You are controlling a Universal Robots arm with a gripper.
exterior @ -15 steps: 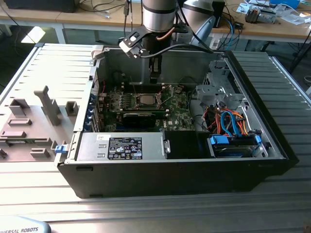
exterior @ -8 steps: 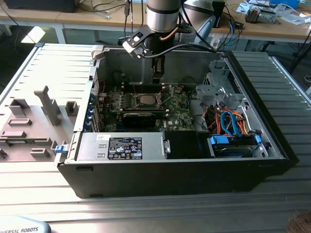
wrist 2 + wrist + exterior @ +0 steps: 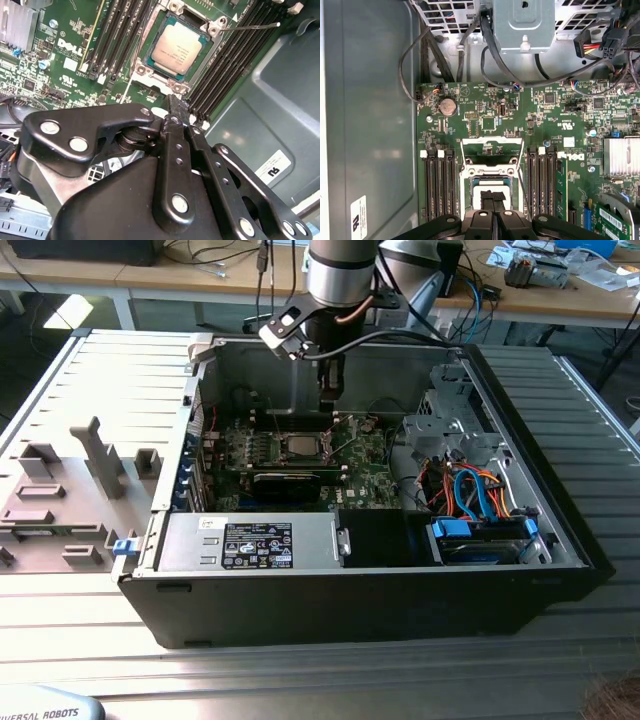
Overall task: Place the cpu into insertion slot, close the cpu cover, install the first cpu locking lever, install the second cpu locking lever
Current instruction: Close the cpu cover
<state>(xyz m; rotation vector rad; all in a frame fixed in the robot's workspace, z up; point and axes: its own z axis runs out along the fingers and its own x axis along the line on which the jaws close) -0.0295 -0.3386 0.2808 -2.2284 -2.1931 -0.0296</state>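
Note:
The cpu [image 3: 174, 49], a silvery square chip, lies flat inside the insertion slot [image 3: 145, 70] on the green motherboard; the exterior view shows the insertion slot [image 3: 300, 447] in the middle of the case. The cpu cover [image 3: 490, 160] stands swung back, its window open over the board. A thin wire locking lever [image 3: 250, 27] sticks up beside the socket. My gripper [image 3: 176, 106] hangs just above the socket's edge, shut with nothing between its fingers. In the first wrist view the gripper [image 3: 493, 196] partly hides the cpu [image 3: 481, 185]. From outside, the gripper [image 3: 330, 392] is over the socket.
Long black memory slots [image 3: 438, 185] flank the socket on both sides. A grey drive cage [image 3: 450, 425] and a bundle of orange and blue cables [image 3: 475, 495] fill the exterior view's right of the case. The power supply [image 3: 250, 540] lies along the front. Grey fixtures [image 3: 95, 455] stand outside, at the exterior view's left.

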